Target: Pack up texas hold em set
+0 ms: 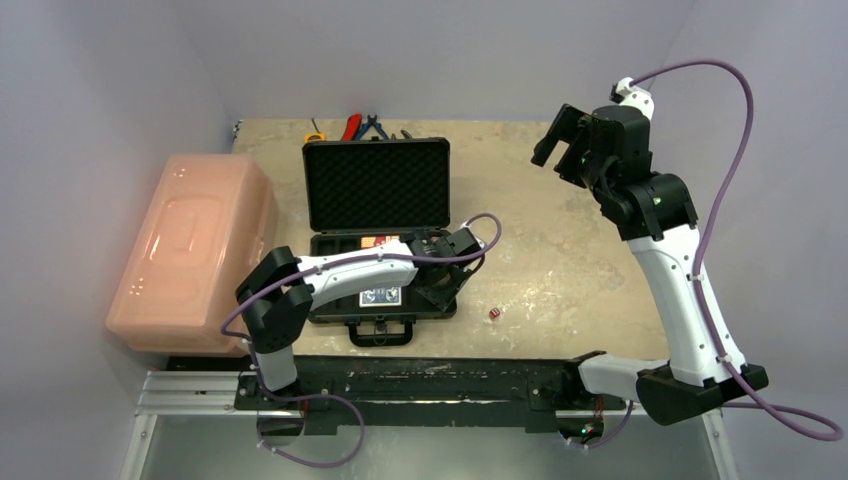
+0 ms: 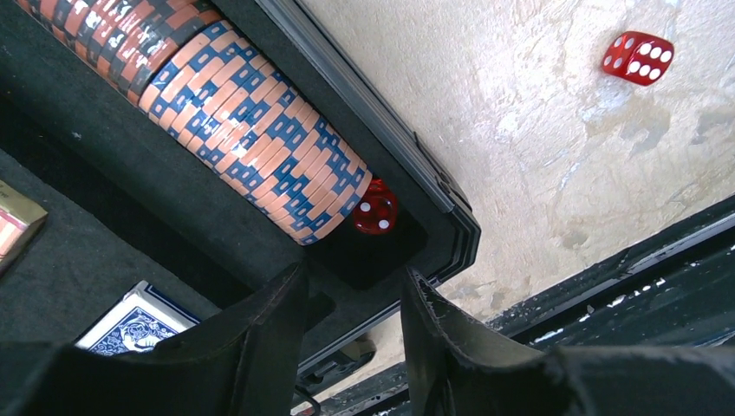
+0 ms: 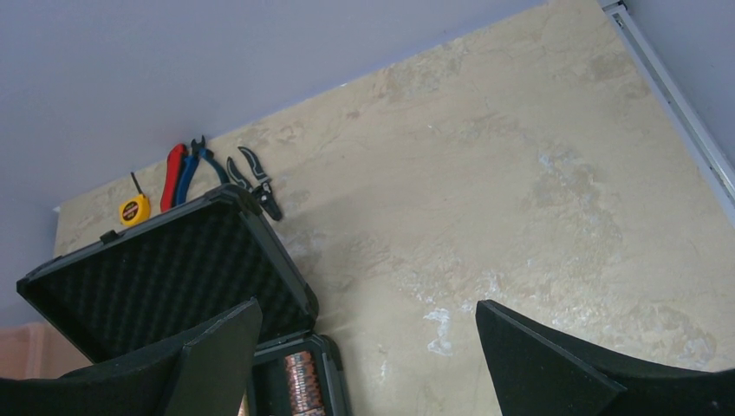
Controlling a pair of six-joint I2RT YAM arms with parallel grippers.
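Case open, loose die outside

Left pincer hangs over the case's near right corner, fingers spread, nothing between them. Red die sits in the corner pocket, touching the end of a chip roll. Second chip roll lies in line beyond it. Blue deck is in the case too. Loose die lies on the worktop, near the case. Right pincer is raised well away, spread wide, empty.
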